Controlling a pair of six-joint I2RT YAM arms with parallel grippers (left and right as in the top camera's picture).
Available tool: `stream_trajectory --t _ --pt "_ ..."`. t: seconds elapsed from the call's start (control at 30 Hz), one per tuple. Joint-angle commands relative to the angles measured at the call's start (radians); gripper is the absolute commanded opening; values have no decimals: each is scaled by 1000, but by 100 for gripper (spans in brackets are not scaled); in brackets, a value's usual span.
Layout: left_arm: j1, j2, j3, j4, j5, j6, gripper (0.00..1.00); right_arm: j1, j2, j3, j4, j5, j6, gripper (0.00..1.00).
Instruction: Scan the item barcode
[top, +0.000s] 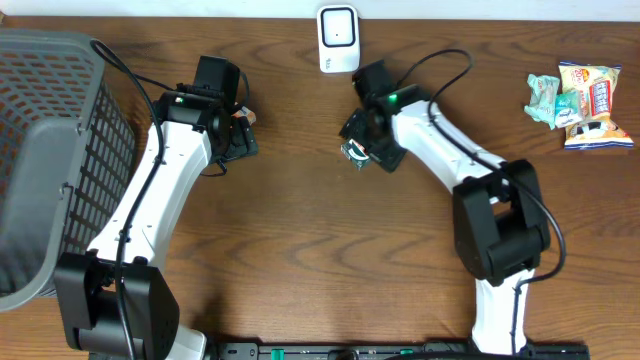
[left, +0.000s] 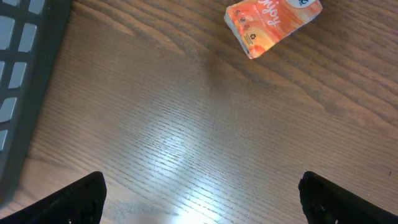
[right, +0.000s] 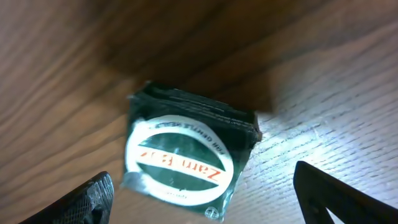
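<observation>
A dark green packet with a white oval label (right: 183, 158) lies flat on the wooden table. My right gripper (right: 205, 199) hovers over it, open, with both fingers apart from the packet's sides. From overhead, the packet (top: 354, 153) shows just left of the right gripper (top: 366, 140), below the white barcode scanner (top: 338, 40) at the table's back edge. My left gripper (left: 202, 202) is open over bare wood with nothing between its fingers. An orange packet (left: 273, 22) lies ahead of it. In the overhead view the left gripper (top: 238, 140) sits left of centre.
A grey mesh basket (top: 50, 150) fills the left side of the table, and its dark edge (left: 25, 74) shows in the left wrist view. Several snack packets (top: 585, 105) lie at the far right.
</observation>
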Motion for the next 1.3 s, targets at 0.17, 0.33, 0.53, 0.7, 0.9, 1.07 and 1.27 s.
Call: stream_trajectory --t 0.17,0.33,0.53,0.7,0.9,1.07,1.27 --pt "2 5 -9 -3 -20 6 98 27 33 8 26 124 77 85" --pt "2 5 -9 -3 -20 6 98 40 85 8 47 107 77 84" --pt "2 5 -9 -3 -20 6 98 49 114 8 38 104 72 81" --pt "2 5 -9 -3 -20 6 98 48 114 8 -10 108 26 59" --pt "2 5 -9 -3 -20 6 98 28 114 8 -54 108 -21 69" --pt "2 5 -9 -3 -20 6 98 26 114 8 -55 108 -21 72" --pt "2 5 -9 -3 -20 6 98 27 114 8 -55 108 -21 67"
